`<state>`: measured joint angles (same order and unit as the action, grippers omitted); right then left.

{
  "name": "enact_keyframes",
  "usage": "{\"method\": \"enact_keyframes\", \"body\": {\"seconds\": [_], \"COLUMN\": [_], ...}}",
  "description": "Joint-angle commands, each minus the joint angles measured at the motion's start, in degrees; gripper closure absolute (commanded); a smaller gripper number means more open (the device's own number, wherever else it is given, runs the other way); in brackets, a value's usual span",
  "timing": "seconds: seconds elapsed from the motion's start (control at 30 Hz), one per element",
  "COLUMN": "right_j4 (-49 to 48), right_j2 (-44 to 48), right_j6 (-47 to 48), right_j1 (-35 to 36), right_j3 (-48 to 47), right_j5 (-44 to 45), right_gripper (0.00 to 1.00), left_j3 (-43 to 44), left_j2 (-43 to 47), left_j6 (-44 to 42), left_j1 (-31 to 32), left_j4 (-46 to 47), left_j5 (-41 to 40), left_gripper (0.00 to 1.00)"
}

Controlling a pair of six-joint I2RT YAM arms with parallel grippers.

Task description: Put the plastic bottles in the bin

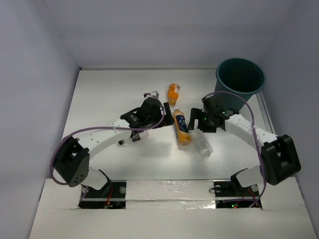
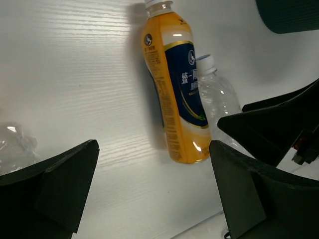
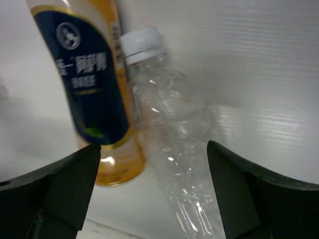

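The left gripper point(image 2: 153, 145) and right gripper point(image 3: 153, 147) both gape wide, empty, between them two orange bottles point(image 1: 182, 129) point(image 1: 173, 93) and two clear bottles point(image 1: 202, 144) point(image 1: 130, 140) in the middle, with one bin point(image 1: 240, 75) tight in the two-o'clock corner and open table point(image 1: 99, 94) toward ten.

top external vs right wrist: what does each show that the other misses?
Only top external: the bin at far right, a small orange bottle lying alone, and a second clear bottle left of centre.
Only right wrist: the right gripper seen from inside, fingers wide apart with nothing held, plus the label print and white cap up close.
Both: the labelled orange bottle and the clear bottle lying side by side on the table.
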<state>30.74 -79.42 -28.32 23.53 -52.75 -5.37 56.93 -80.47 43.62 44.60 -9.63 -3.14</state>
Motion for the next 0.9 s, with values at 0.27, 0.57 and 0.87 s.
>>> {"method": "enact_keyframes", "body": {"seconds": [0.27, 0.57, 0.87], "right_j4": [-7.45, -8.60, 0.35], "right_j2": [-9.88, -11.64, 3.70], "right_j6": [-2.01, -0.60, 2.21], "right_j1": [3.71, 4.24, 4.24], "right_j3": [-3.77, -2.27, -8.48], "right_j5": [7.04, 5.89, 1.41], "right_gripper": [0.09, 0.23, 0.52], "left_j3": [10.22, 13.56, 10.84], "left_j2": [-14.26, -20.78, -23.77], "left_j6": [-7.40, -9.95, -10.57], "left_j1": [-1.62, -2.68, -2.68], "left_j4": [0.66, -1.71, -0.57], "left_j5": [6.48, 3.66, 0.59], "left_gripper": [0.06, 0.07, 0.26]}}
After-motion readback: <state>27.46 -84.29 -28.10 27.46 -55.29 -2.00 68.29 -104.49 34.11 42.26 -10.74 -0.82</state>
